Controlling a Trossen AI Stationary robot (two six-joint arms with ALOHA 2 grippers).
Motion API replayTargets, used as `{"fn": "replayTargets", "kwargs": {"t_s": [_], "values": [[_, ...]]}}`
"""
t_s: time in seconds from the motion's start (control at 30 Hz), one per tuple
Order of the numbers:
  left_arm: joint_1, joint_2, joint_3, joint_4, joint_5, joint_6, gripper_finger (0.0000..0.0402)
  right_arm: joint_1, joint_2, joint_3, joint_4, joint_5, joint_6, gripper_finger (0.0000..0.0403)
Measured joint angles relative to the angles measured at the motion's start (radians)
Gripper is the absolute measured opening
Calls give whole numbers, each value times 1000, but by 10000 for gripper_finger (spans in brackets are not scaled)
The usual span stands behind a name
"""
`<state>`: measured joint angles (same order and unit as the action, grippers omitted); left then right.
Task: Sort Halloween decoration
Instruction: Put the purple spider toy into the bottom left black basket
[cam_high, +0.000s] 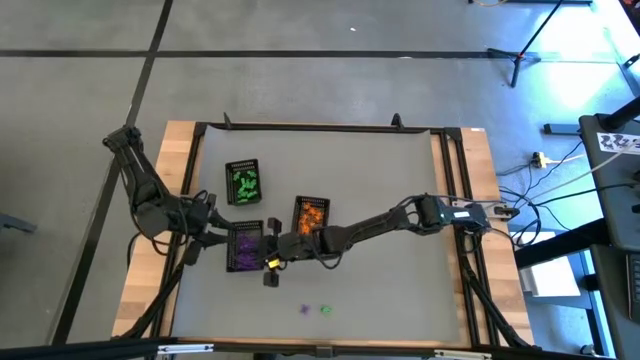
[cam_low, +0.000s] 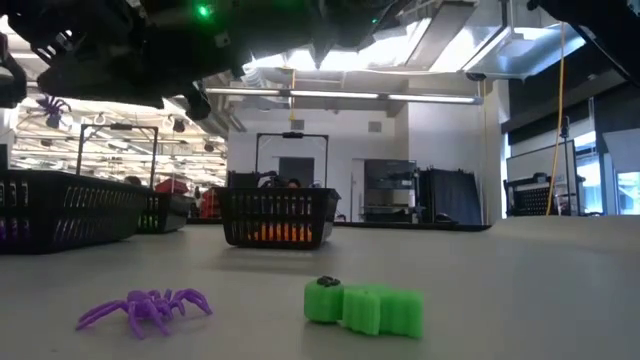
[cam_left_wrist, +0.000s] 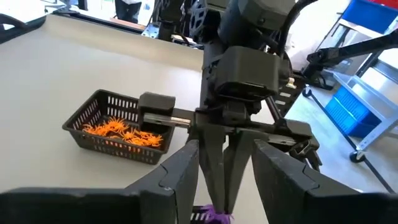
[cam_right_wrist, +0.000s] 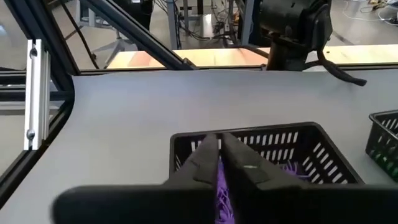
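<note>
The right hand (cam_right_wrist: 219, 163) is over the black plastic tray with purple trinkets (cam_right_wrist: 298, 149), its fingers nearly together around a purple piece (cam_right_wrist: 219, 186). The left hand (cam_left_wrist: 221, 180) waits just beside, fingers apart. A purple plastic spider (cam_low: 147, 308) and a green plastic trinket (cam_low: 365, 305) lie on the grey surface (cam_high: 400, 260), well apart from both hands.

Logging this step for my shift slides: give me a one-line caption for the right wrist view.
Right end effector, nearly closed on a purple trinket, poised over the purple tray.

Grey concrete floor (cam_high: 300, 40) around the table; bright ceiling lights (cam_low: 400, 40); blue bins (cam_left_wrist: 367, 93).
</note>
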<state>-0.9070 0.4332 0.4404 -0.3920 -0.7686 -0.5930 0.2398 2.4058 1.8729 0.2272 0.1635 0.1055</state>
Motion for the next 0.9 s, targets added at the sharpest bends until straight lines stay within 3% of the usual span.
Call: {"fn": "replayTargets", "kwargs": {"t_s": [0.23, 0.37, 0.7, 0.9], "values": [[1, 5, 0, 3, -8, -2, 140, 0, -24, -1, -20, 29, -29, 127], [1, 6, 0, 3, -1, -8, 140, 14, -86, 0, -125, 28, -28, 159], [1, 77, 0, 4, -4, -34, 140, 211, -139, 0, -468, 2, -1, 143], [1, 138, -1, 45, -4, -34, 140, 313, -114, -15, -590, 149, 178, 136]]}}
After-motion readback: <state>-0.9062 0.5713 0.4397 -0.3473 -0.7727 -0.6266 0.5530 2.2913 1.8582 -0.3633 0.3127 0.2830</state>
